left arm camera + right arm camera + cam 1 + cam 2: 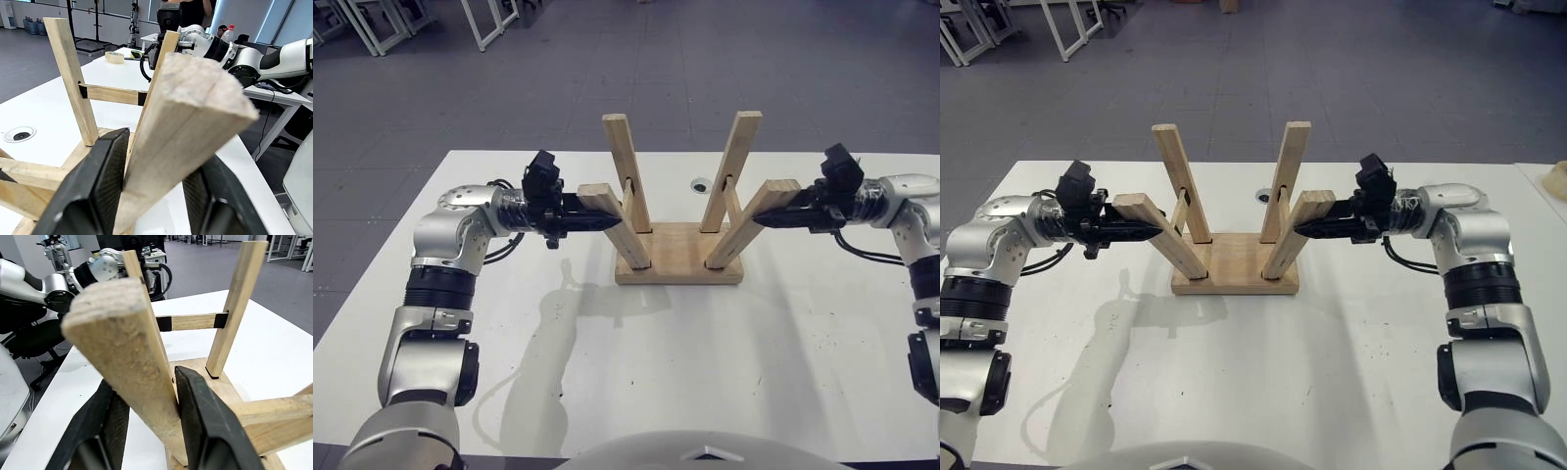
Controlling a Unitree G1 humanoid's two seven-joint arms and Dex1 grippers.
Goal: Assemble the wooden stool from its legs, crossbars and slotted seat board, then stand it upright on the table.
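Wooden stool (677, 245) — it sits upside down near the middle of the white table (803, 343). Its seat board (677, 272) lies flat on the table top. Its four legs point up and lean outward. The two far legs (626, 166) stand tall at the back. The two near legs lean out to the sides, one toward each of my arms. A thin crossbar (110, 94) with dark ends sits between two of the legs.

My left gripper (615, 223) comes in from the left side and is clamped on the near left leg (631, 240), close to its top end. From my left wrist I see my black fingers (98, 186) pressed on both sides of that leg, with the rough cut end of the wood sticking out past them.

My right gripper (756, 221) does the same from the right side — it is squeezed tight on the near right leg (732, 245), also close to its top end.

Both of my arms reach in low over the table at about the same height. A small round hole (701, 183) is in the table top just behind the stool.
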